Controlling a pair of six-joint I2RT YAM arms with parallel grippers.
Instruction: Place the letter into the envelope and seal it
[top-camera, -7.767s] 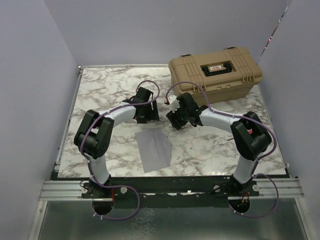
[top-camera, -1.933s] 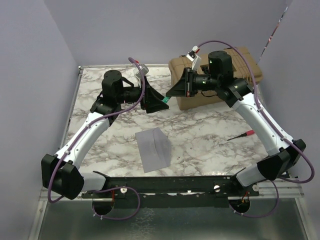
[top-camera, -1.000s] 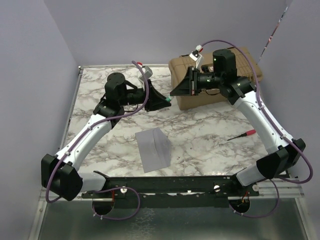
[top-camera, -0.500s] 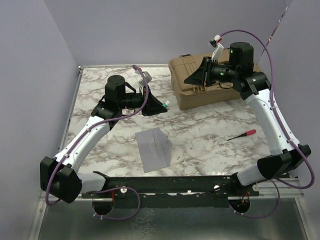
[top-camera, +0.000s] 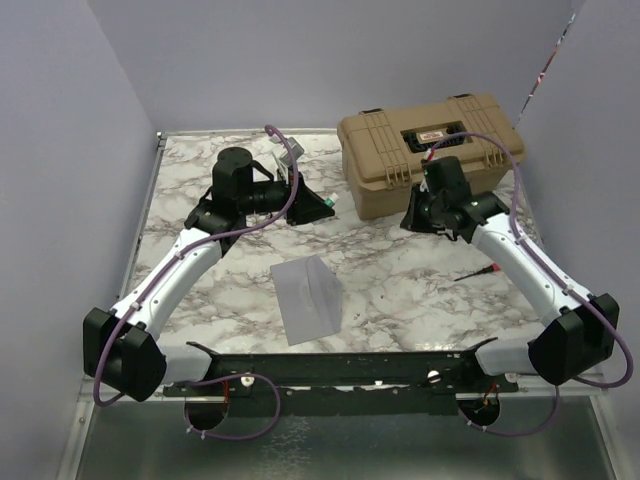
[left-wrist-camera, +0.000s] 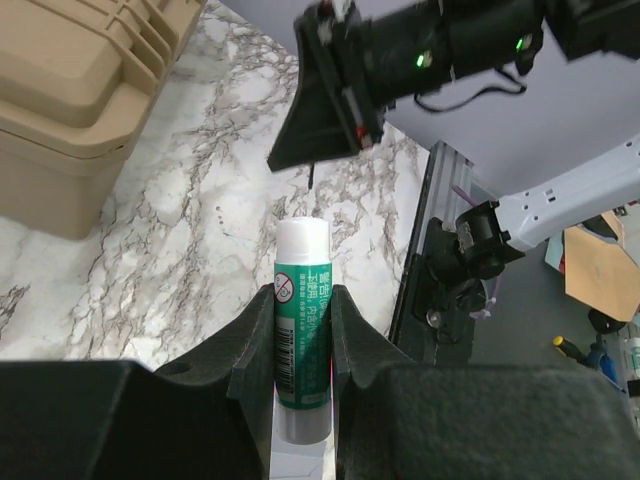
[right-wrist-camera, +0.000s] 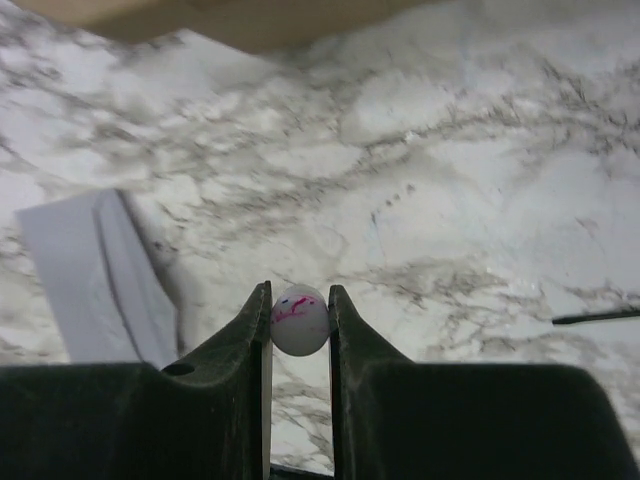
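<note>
Top external view: nearest the arm bases, the envelope (top-camera: 305, 300) lies on the worktop (top-camera: 200, 170) between the two arms. Its flap seems not pressed down, which suits a seal not yet made. The letter shows in no view; it may already be inside, but that cannot be told. To the right a red-handled screwdriver (top-camera: 478, 270) lies apart from everything, untouched. Further back, the left arm (top-camera: 180, 265) has its jaws clamped on a green glue stick (left-wrist-camera: 302, 340). It is carried clear of the worktop with its white end toward the right arm (top-camera: 520, 255), probably ready to glue the flap. The right jaws are clamped on a small white round piece (right-wrist-camera: 300, 322) with pink marks, likely the stick's cap. They keep it aside, well above the worktop in front of the toolbox's middle.
</note>
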